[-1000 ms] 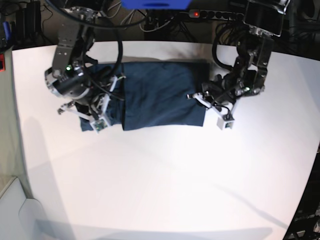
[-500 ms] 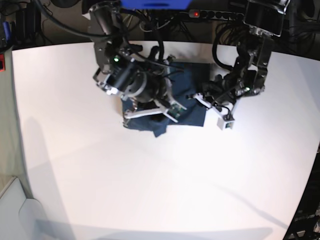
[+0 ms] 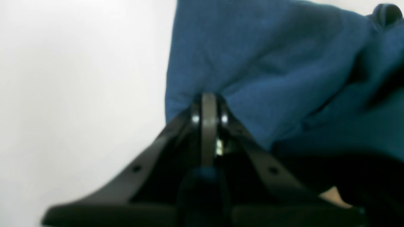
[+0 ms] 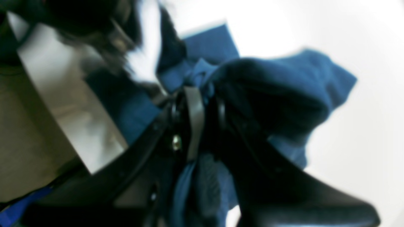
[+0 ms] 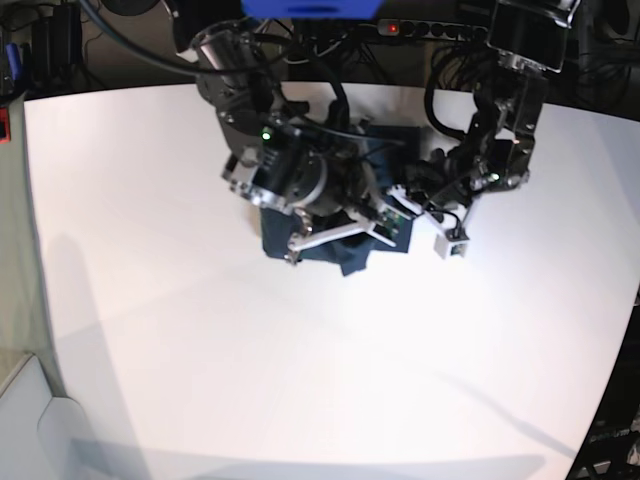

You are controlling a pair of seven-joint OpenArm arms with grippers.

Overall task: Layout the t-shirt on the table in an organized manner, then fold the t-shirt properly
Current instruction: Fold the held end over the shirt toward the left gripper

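Note:
The navy t-shirt (image 5: 352,258) lies bunched at the back middle of the white table (image 5: 300,380), mostly covered by my right arm. My right gripper (image 5: 345,235) is shut on a lifted fold of the cloth; in the blurred right wrist view the fabric (image 4: 284,94) drapes over the gripper (image 4: 195,93). My left gripper (image 5: 410,192) stays at the shirt's right edge. The left wrist view shows this gripper (image 3: 208,99) shut on the hem of the t-shirt (image 3: 252,56), which puckers at the pinch. The two grippers are close together.
A power strip (image 5: 420,28) with a red light and tangled cables run along the table's back edge. A blue object (image 5: 310,8) sits at the top. The table's edge curves away at the right (image 5: 615,330). A pale bin (image 5: 20,420) stands at lower left.
My right arm has swept from the shirt's left end across to the right, carrying that end of the cloth over the rest. The left arm has held still.

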